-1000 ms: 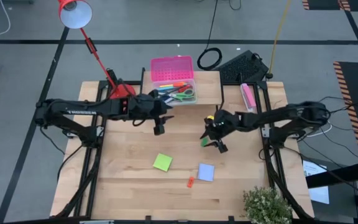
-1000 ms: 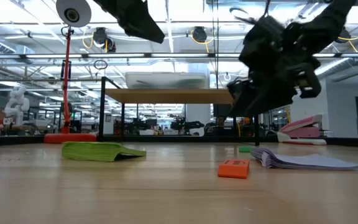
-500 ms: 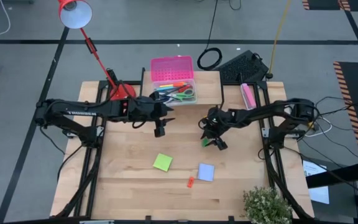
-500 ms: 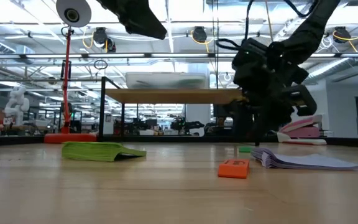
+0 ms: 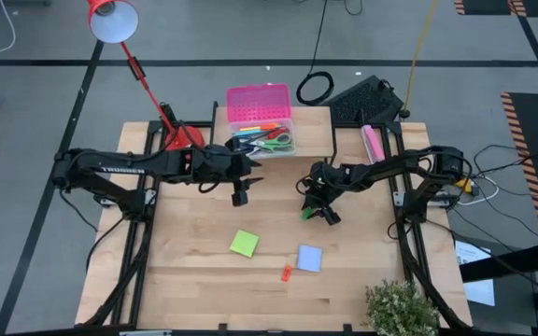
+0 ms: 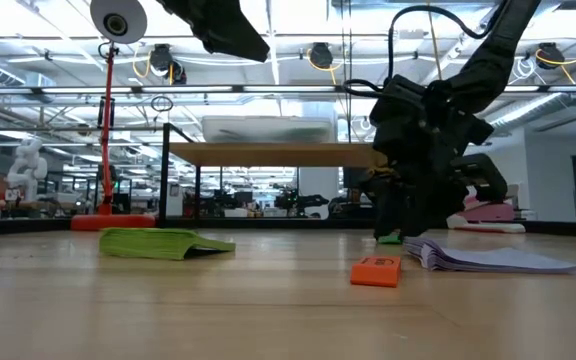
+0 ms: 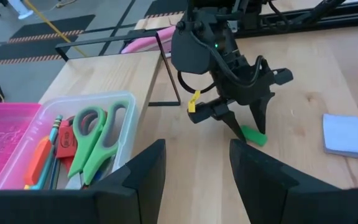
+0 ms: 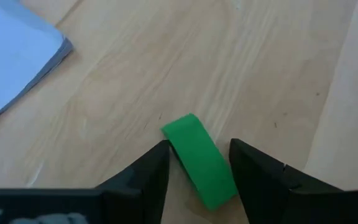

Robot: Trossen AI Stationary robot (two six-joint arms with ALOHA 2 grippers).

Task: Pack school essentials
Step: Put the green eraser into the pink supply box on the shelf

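The right gripper (image 5: 315, 211) is low over the wooden table (image 5: 194, 280), a little right of the centre in the high view, and its two fingers are spread with the small green eraser (image 8: 200, 161) lying between them. In the right wrist view the eraser is flat on the wood and I cannot tell if the fingers touch it; they are not pinching it. The left wrist view shows the same gripper with its tips at the table, and the green eraser just beside one tip. The left gripper (image 5: 239, 195) hangs above the table left of the centre, just below the clear box (image 5: 261, 140) in the high view; its fingers are apart and hold nothing. The box stands at the upper middle of the frame with its pink lid (image 5: 259, 103) open behind it, and inside are green-handled scissors (image 7: 92, 138) and some coloured pens. Lower in the high view, the green sticky-note pad (image 5: 244, 244) lies left of the lavender sticky-note pad (image 5: 310, 258), well apart from it, and the small red eraser (image 5: 287, 273) lies near the lavender one. A red lamp (image 5: 113, 21) is at the upper left, and a small plant (image 5: 400, 308) at the lower right edge.
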